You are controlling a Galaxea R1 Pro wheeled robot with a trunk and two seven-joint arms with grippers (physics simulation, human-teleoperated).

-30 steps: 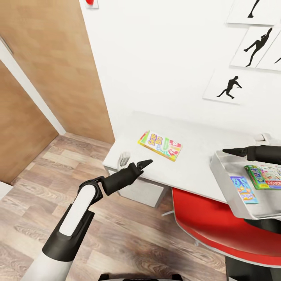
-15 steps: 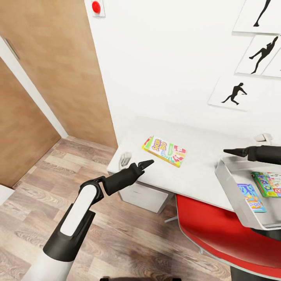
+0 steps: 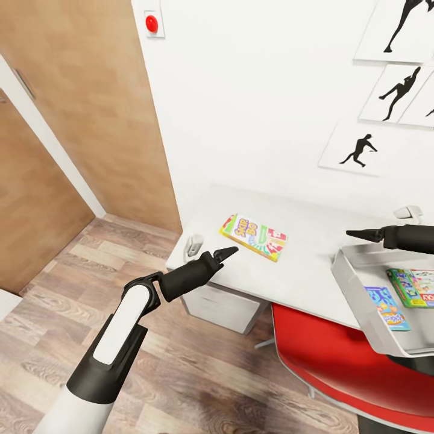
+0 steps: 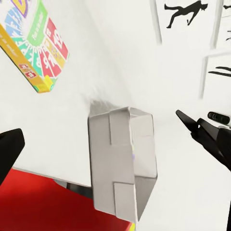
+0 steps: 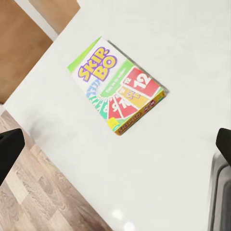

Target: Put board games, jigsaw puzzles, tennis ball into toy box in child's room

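A: While the robot stands at the corner of the white table (image 3: pixel 313 253), where is the game it needs?

B: The Skip-Bo box (image 3: pixel 253 236) lies flat on the table, near the wall side, well apart from both arms. In the right wrist view the same box (image 5: pixel 118 86) shows with its printed face up and nothing touching it.

A: And the toy box?

B: The grey toy box (image 3: pixel 361 265) sits at the table edge, over the red chair (image 3: pixel 325 355). I can see two coloured boxes inside it, lying on the floor of the box. I judge that they are toys already put away, so this one game is what remains on this part of the table.

A: Why are the arms held so high?

B: I think they are in a carrying pose for driving. The left gripper (image 3: pixel 224 253) hangs just before the table edge, and its fingers are wide open, holding nothing. The right gripper (image 3: pixel 360 234) reaches over the rim of the toy box. Its tips also seem wide apart and empty, but they are small in the head view, so I am less sure.

A: Which arm is better for the game?

B: The left one is nearer, in my opinion. The box is thin and flat, so the open fingers must take it by an edge
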